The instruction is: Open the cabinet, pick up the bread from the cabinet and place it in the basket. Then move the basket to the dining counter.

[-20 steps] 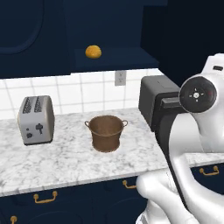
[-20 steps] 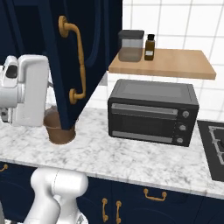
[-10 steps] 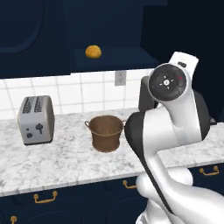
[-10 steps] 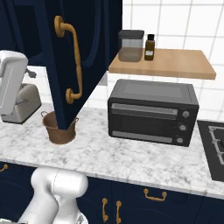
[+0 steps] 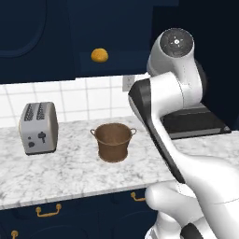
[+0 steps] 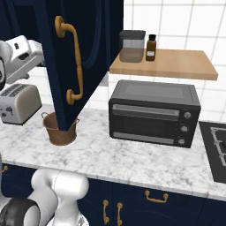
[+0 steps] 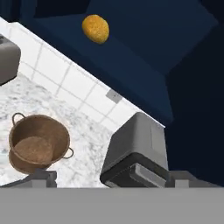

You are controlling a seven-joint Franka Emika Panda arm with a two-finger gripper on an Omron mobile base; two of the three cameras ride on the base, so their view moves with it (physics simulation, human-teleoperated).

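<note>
cabinet (image 6: 84, 53) door open, bread (image 5: 99, 55) inside, basket (image 5: 113, 141) empty

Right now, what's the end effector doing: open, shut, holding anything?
End effector: open, holding nothing. Its tips stand wide apart in the hand view, and the bread sits in the cabinet.
</note>
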